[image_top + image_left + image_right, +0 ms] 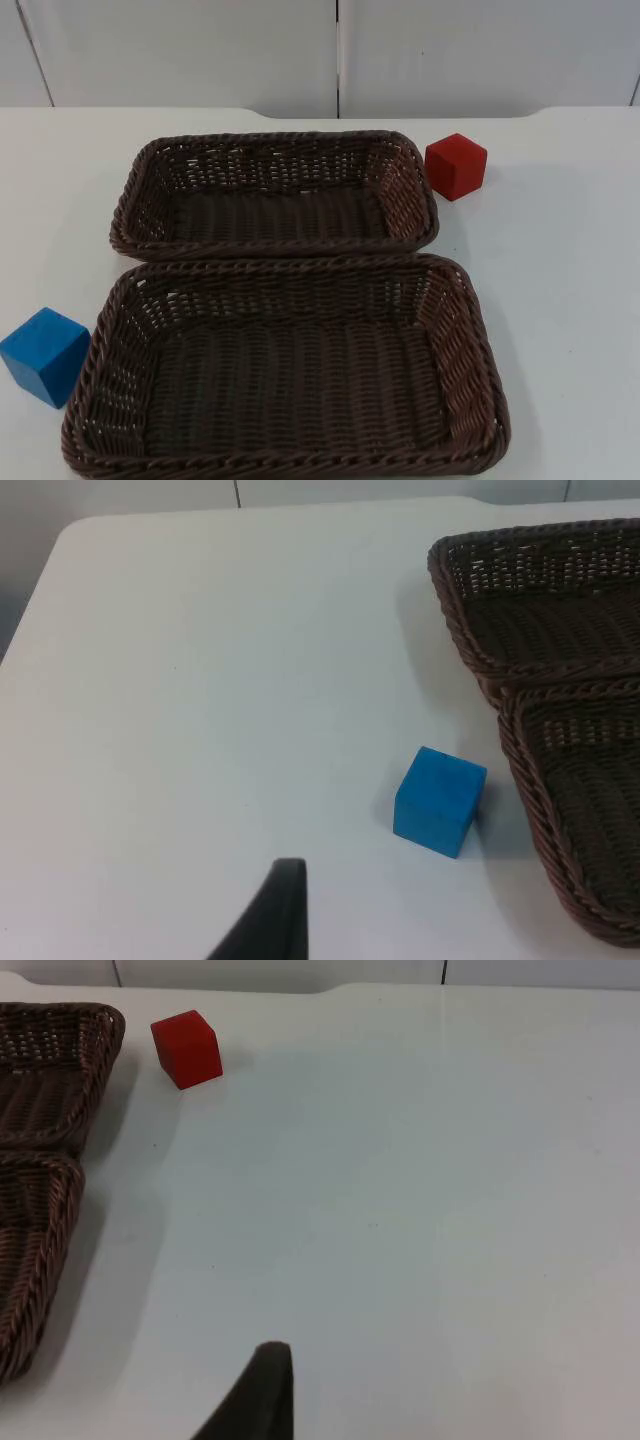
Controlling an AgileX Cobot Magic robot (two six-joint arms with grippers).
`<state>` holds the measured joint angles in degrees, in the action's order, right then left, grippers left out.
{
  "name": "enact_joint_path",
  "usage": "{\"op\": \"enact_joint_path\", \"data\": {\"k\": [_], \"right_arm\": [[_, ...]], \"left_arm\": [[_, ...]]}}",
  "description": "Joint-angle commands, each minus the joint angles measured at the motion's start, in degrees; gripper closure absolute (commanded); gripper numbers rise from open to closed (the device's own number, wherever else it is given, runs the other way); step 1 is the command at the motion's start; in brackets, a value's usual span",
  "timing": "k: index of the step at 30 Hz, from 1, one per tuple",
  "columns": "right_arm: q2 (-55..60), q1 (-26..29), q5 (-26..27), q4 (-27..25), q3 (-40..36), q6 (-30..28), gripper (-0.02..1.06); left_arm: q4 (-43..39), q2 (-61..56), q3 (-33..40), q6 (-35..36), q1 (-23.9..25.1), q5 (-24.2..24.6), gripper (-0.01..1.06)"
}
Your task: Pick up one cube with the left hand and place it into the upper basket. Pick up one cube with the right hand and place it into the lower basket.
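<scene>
A blue cube (42, 355) lies on the white table just left of the lower basket (280, 262), near the table's front. A red cube (456, 166) stands right of the upper basket (275, 140), by its far right corner. Both brown wicker baskets hold nothing and touch along their long sides. My left gripper (285, 905) hovers over bare table, back from the blue cube (438, 800) and apart from it. My right gripper (268, 1385) hangs over bare table well away from the red cube (186, 1048). Neither gripper holds a cube.
The grey partition wall (330, 50) closes the table's far side. Wide bare table (420, 1210) stretches to the right of the baskets, and more (200, 680) lies left of them. The table's left edge (40, 590) runs close to the left arm's side.
</scene>
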<state>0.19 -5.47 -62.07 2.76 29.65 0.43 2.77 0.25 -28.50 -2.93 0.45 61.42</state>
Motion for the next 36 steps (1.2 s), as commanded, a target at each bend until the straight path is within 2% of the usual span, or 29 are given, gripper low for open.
{"op": "enact_joint_path", "data": {"k": [1,8,11,22,26,36], "right_arm": [[-0.2,0.1,0.3,0.1,-0.1,0.1,-0.01],[-0.2,0.1,0.3,0.1,-0.1,0.1,-0.01],[-0.2,0.1,0.3,0.1,-0.1,0.1,-0.01],[-0.2,0.1,0.3,0.1,-0.1,0.1,-0.01],[-0.2,0.1,0.3,0.1,-0.1,0.1,-0.01],[-0.2,0.1,0.3,0.1,-0.1,0.1,-0.01]], "left_arm": [[0.0,0.8,-0.5,0.3,0.3,-0.6,0.00],[0.2,5.6,-2.2,0.2,0.3,-2.4,0.00],[2.5,9.2,-2.2,0.2,0.3,-5.0,0.00],[4.7,15.9,-2.2,0.1,0.3,-10.0,0.00],[6.9,18.8,-2.2,-3.5,0.3,-11.9,0.00],[11.0,24.7,-2.2,-6.7,0.3,-15.2,0.00]]}}
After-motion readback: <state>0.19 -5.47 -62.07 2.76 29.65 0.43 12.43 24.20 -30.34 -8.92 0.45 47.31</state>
